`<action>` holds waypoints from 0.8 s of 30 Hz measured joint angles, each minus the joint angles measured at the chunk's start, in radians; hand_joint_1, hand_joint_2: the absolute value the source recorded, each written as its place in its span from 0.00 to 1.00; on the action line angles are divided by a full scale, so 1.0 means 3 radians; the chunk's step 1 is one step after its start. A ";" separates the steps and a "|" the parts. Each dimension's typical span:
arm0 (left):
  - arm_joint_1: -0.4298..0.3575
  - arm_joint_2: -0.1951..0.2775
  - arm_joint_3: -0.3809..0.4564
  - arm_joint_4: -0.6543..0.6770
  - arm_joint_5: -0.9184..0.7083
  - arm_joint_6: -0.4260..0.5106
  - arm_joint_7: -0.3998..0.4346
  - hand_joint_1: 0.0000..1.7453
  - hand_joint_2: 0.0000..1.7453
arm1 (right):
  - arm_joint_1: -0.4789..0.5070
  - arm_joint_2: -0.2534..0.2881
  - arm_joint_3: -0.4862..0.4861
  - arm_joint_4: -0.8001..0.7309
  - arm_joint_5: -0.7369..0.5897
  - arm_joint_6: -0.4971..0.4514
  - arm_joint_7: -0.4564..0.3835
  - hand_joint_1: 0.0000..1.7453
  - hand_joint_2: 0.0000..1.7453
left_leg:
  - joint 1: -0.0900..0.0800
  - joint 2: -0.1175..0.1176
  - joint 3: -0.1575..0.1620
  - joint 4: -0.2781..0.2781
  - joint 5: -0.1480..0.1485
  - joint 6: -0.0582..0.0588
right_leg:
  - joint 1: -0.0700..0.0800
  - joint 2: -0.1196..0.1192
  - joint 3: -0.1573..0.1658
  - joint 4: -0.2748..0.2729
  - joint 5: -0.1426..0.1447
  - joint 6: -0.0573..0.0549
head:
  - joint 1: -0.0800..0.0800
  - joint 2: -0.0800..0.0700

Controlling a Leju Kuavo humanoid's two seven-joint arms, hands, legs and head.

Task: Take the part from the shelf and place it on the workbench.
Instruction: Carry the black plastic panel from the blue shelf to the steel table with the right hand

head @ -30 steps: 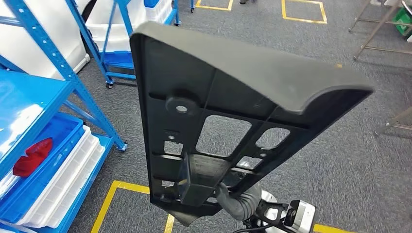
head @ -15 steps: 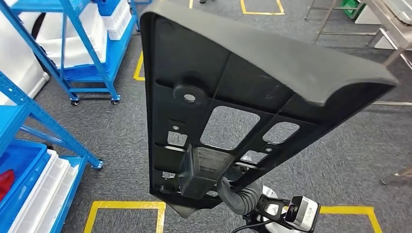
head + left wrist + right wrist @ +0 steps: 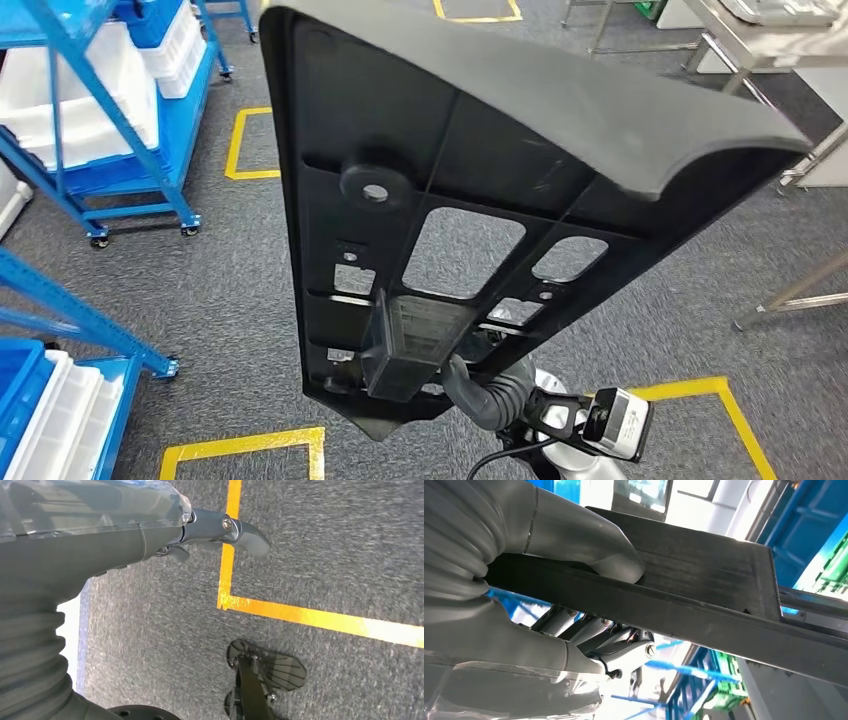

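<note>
Fingers (image 3: 624, 652) of our right hand (image 3: 574, 605) are clamped on the black part (image 3: 470, 200): in the right wrist view the grey thumb (image 3: 589, 542) presses one face of a flat bar of the part and the darker fingers close on the other face. In the head view we hold the part upright close in front of us, its ribbed back side facing us, with several cut-out windows and a round boss; the right hand (image 3: 490, 395) grips it at its lower end, next to a boxy block. The part's wide curved upper edge slopes toward the right.

Our left hand (image 3: 150, 535) hangs over the grey carpet (image 3: 325, 555) with nothing in it, the fingers reaching out, only slightly bent, above a yellow tape line (image 3: 320, 622).

Beyond the part, the carpet carries yellow floor squares (image 3: 245, 145). A blue shelf cart (image 3: 130, 110) on wheels with white bins stands at far left, another blue rack (image 3: 60, 330) with white trays nearer at left. A steel workbench (image 3: 760, 40) stands at far right, well apart from the part.
</note>
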 joint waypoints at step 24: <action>0.0008 0.0009 0.0013 0.0001 0.0028 -0.0037 -0.0080 0.00 1.00 | -0.0057 0.0049 0.0058 0.0090 0.0009 -0.0042 0.0001 1.00 1.00 | 0.0017 -0.0210 -0.0083 -0.0010 0.0077 0.0061 | -0.0046 0.0256 -0.0469 0.0922 -0.0421 0.0077 | -0.0001 0.0000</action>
